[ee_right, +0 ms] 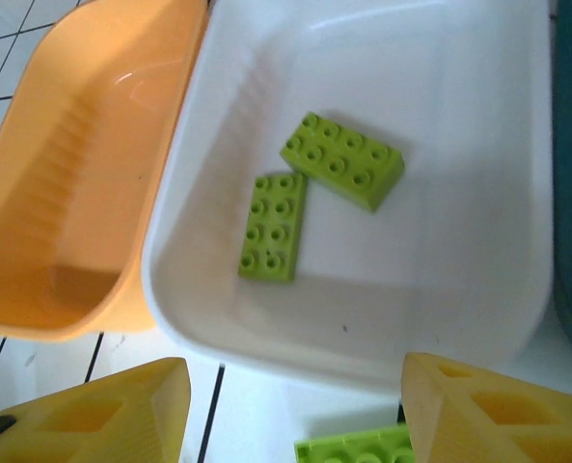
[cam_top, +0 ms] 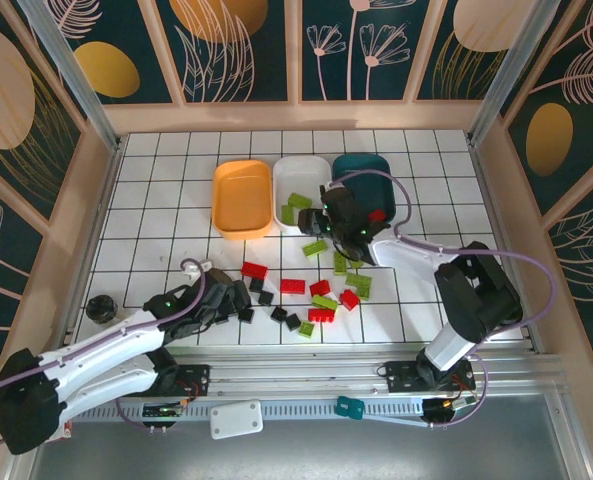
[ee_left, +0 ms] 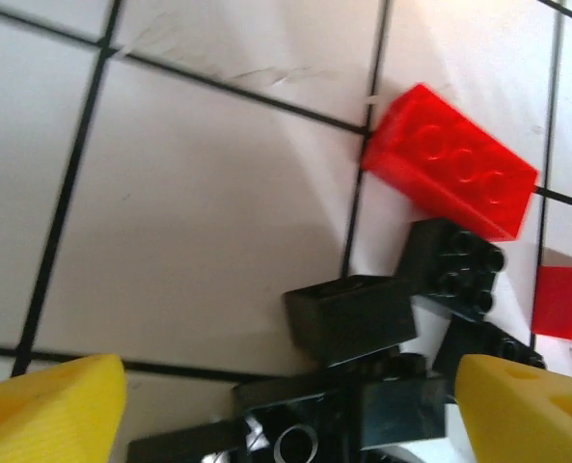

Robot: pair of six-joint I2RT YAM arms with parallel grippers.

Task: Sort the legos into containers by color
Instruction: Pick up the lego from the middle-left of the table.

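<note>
- Robot lab test cell.
- White grid-lined table [cam_top: 166, 200], walled by floral printed panels [cam_top: 356, 50] on aluminium posts [cam_top: 68, 68].
- Left arm [cam_top: 106, 355] and right arm [cam_top: 471, 300] bolted to metal rail [cam_top: 306, 376] at table's near edge.

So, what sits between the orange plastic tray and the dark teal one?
The white rounded plastic tray, holding two lime green bricks; the top external view shows it.

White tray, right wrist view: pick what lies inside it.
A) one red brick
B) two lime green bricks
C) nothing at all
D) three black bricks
B: two lime green bricks lie studs up on the floor of the white tray, and no brick of another color is in it.
</note>
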